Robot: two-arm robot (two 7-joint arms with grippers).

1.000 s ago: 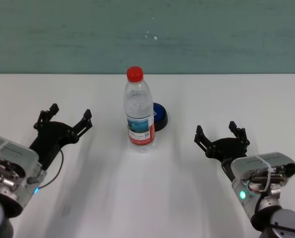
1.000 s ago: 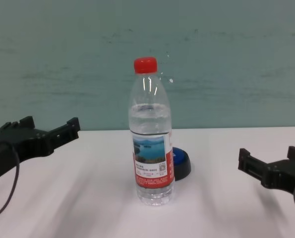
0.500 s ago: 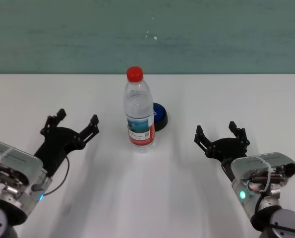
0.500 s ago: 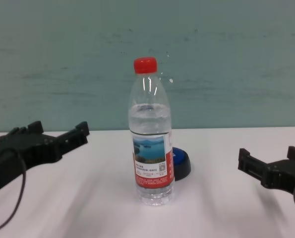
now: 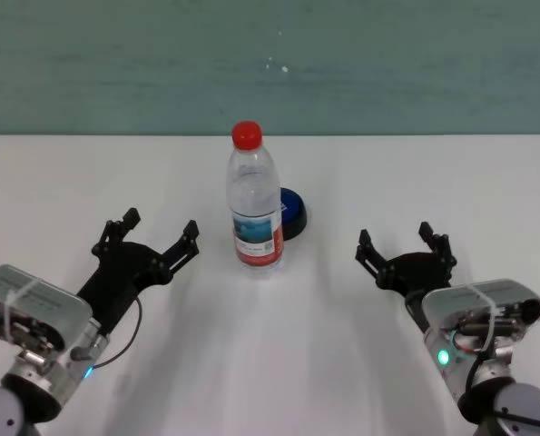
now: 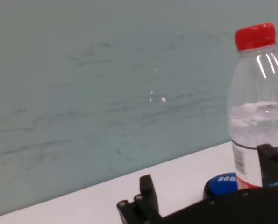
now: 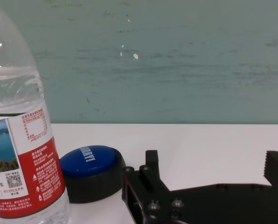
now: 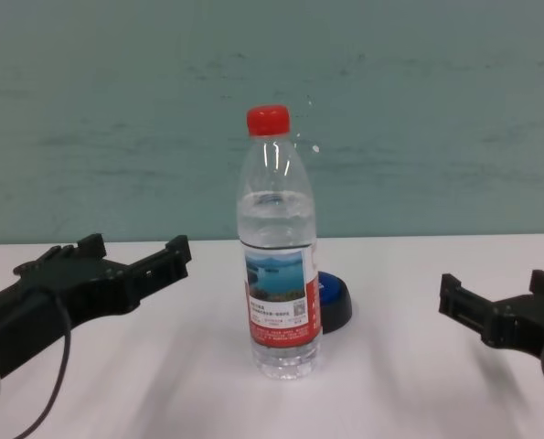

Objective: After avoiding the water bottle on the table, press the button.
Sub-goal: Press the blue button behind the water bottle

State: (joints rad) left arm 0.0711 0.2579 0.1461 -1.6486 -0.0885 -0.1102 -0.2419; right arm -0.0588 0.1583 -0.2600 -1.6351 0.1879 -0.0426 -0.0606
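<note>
Both grippers, L [image 5: 158, 235] & R [image 5: 404, 246]: fingers wide apart, holding nothing.

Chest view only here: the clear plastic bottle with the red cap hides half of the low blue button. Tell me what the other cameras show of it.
Observer: In the right wrist view the blue domed button on its black base shows its whole top, with white lettering, beside the clear red-capped bottle.
Operator: Give me the grippers from above.
Observer: Head view: the left gripper is open just left of the bottle; the right gripper is open, nearer than the button, apart from it.
</note>
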